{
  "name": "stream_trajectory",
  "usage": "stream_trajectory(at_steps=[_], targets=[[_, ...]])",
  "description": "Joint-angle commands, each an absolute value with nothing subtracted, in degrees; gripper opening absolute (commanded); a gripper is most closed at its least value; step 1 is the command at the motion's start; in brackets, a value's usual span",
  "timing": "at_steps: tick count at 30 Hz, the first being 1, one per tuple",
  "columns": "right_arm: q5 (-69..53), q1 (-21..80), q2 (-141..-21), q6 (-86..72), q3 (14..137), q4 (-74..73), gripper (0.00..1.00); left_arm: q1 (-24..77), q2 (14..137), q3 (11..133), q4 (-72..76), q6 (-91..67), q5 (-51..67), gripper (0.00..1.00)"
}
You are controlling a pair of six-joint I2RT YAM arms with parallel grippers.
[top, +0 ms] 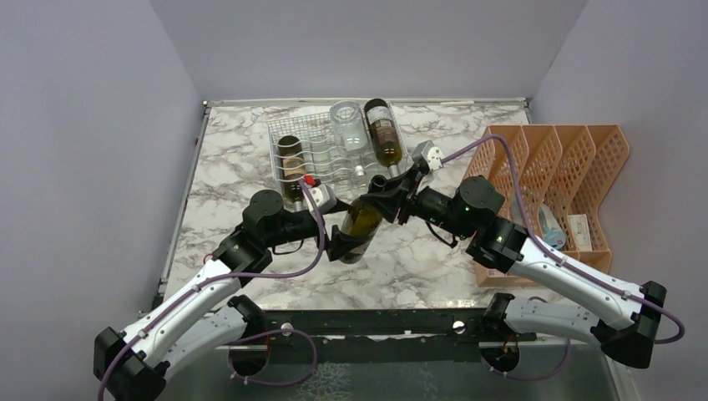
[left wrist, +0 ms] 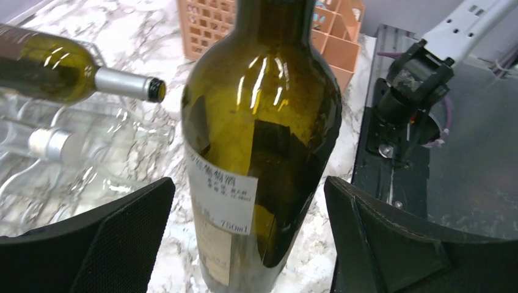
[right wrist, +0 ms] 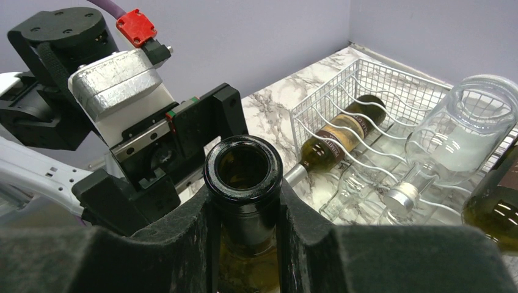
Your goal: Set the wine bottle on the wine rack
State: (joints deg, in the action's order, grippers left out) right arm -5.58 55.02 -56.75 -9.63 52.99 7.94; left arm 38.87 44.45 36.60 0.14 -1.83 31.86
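A dark green wine bottle [top: 361, 221] with a white label hangs tilted over the marble table, just in front of the white wire wine rack [top: 321, 157]. My right gripper [top: 386, 190] is shut on its neck; in the right wrist view the pads [right wrist: 183, 244] clamp the neck below the open mouth [right wrist: 269, 183]. My left gripper [top: 348, 249] is open around the bottle's lower body. In the left wrist view both fingers [left wrist: 110, 238] stand apart from the glass [left wrist: 262, 140].
The rack [right wrist: 366, 85] holds a green bottle [top: 290, 167] at its left, a clear glass bottle [top: 346, 125] in the middle and another green bottle [top: 382, 132] at its right. An orange perforated divider tray [top: 576, 159] stands at the table's right edge.
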Motion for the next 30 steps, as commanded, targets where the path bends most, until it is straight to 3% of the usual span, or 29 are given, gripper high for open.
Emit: stream_trajectory(at_steps=[1, 13, 16, 19, 24, 25, 26, 30], targets=[[-4.08, 55.11, -54.14, -12.39, 56.69, 16.81, 0.01, 39.11, 47.09, 35.18, 9.58, -0.62, 40.48, 0.99], [-4.87, 55.04, -53.04, -13.44, 56.81, 20.61, 0.01, 39.22, 52.18, 34.72, 15.91, -3.29, 45.81, 0.98], [-4.92, 55.08, -52.76, -14.04, 56.18, 21.65, 0.01, 39.41, 53.24, 35.40, 16.33, -3.16, 45.63, 0.93], [-5.00, 55.07, -52.27, -14.46, 55.81, 21.85, 0.01, 39.62, 53.61, 35.22, 16.96, -2.77, 42.82, 0.77], [-4.68, 55.06, -51.16, -14.52, 56.18, 17.90, 0.04, 39.68, 51.38, 35.62, 16.88, 2.89, 38.25, 0.28], [-4.58, 55.05, -50.58, -14.32, 56.47, 16.09, 0.10, 39.64, 50.83, 36.42, 15.88, 4.56, 37.38, 0.10], [-4.30, 55.10, -50.02, -14.18, 56.84, 13.98, 0.18, 39.64, 50.26, 37.45, 14.33, 6.80, 36.03, 0.00], [-3.62, 55.10, -47.35, -14.49, 58.12, 5.20, 0.60, 39.64, 49.47, 42.22, 6.03, 17.32, 26.46, 0.00]])
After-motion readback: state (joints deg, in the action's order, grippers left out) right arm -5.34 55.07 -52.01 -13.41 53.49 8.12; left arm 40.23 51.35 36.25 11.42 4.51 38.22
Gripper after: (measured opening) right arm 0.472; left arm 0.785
